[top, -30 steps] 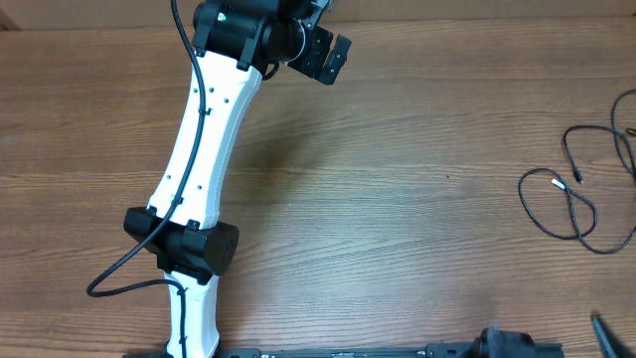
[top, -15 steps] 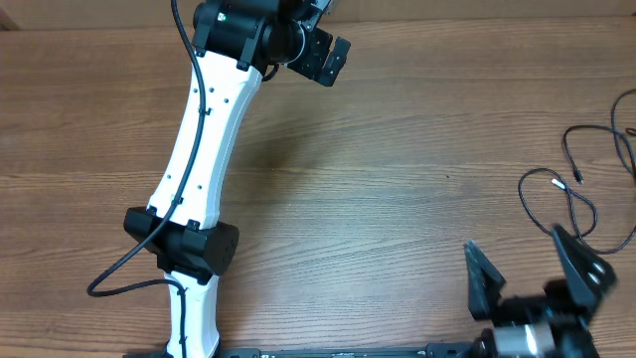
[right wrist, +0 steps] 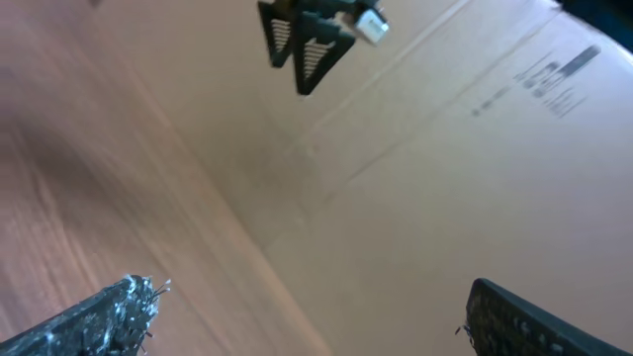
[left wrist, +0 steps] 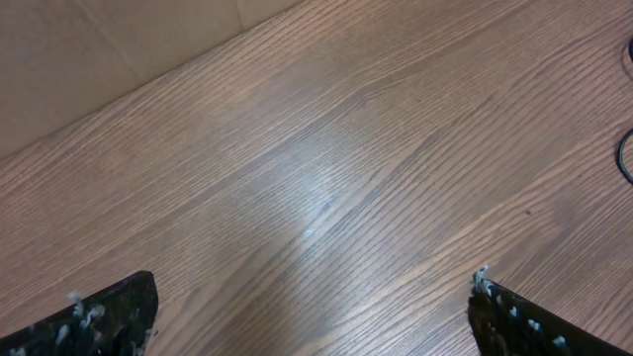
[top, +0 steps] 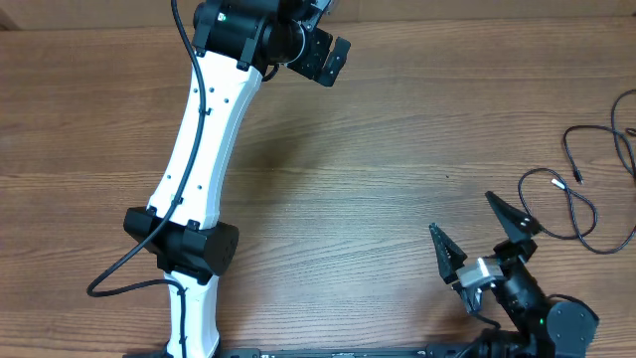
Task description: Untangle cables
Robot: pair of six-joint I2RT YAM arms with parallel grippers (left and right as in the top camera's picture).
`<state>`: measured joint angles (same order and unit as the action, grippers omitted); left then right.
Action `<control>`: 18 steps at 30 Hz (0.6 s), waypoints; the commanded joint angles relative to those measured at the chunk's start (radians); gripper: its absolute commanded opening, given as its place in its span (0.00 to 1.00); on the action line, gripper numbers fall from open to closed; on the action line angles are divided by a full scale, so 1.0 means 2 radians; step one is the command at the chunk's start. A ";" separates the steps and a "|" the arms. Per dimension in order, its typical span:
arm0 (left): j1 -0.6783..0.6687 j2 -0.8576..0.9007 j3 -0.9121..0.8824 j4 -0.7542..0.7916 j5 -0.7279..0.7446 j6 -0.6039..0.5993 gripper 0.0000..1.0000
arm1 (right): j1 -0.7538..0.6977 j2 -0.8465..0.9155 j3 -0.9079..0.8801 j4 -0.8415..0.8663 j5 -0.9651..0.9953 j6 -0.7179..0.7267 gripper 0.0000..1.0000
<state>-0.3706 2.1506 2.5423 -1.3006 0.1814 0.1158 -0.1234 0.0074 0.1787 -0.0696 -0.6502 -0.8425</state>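
Two pincers are in view, and both stand released with nothing between their fingers. The right pincer (top: 461, 213) hovers over bare counter (top: 348, 179) at the near edge, its two dark fingers splayed wide and pointing away from the robot's base. In its own wrist view the right pincer (right wrist: 312, 289) frames only blurred wood and a cardboard wall (right wrist: 445, 148) beyond; a small dark shape shows high up there, too blurred to name.

Just off this pincer's right finger lie the cables (top: 593, 211): thin black cords in loose loops, one small pale plug tip turned toward the pincer. They are near the finger but apart from it, and run on past the counter's right edge.

The left pincer (top: 323, 50) sits well apart from all this, at the far end of its stretched white arm by the counter's back edge. From its wrist the left pincer (left wrist: 315, 282) spans bare wood grain, with cardboard (left wrist: 99, 59) ahead and to its left, and a sliver of cord (left wrist: 626, 163) far off to its right.
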 commanded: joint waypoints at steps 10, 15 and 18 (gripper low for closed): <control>0.003 -0.006 0.009 0.002 -0.004 0.014 1.00 | 0.002 -0.001 -0.069 -0.002 0.048 0.051 1.00; 0.003 -0.006 0.009 0.002 -0.004 0.014 1.00 | 0.002 -0.001 -0.072 0.009 0.210 0.216 1.00; 0.003 -0.006 0.009 0.002 -0.004 0.014 1.00 | 0.002 -0.001 -0.073 -0.008 0.321 0.319 1.00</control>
<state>-0.3706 2.1506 2.5423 -1.3006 0.1814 0.1158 -0.1234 0.0074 0.0406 -0.0654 -0.3122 -0.4965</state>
